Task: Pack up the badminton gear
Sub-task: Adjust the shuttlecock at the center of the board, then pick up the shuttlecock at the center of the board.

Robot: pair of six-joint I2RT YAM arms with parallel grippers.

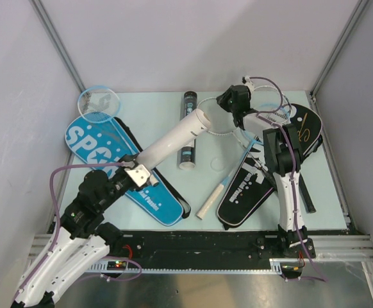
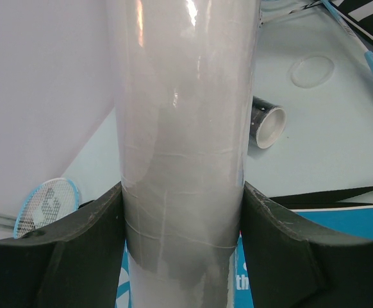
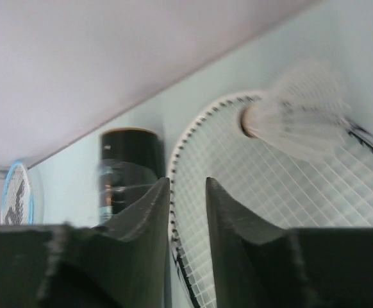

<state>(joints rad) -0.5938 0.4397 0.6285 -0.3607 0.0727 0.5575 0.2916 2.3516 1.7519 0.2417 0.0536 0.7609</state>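
White tube [image 1: 174, 138] is pinched by the left pincer [image 1: 134, 171]; shuttlecock [image 3: 295, 125] may be knocked off the racket [image 3: 282, 199] if clipped by the narrowly spread, empty right pincer [image 3: 188, 187]

A pale green table [image 1: 154, 115] sits enclosed by white walls [image 1: 193, 38] and grey metal corner posts [image 1: 59, 45].

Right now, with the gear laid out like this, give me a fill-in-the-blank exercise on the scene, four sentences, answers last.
1. The left gripper is closed on the ____ tube.
2. The black tube lies on the ____.
3. In the right wrist view, the shuttlecock rests on the ____ of a racket.
4. The SPORT cover nearest the left arm is ____.
Missing words: white; table; strings; blue.
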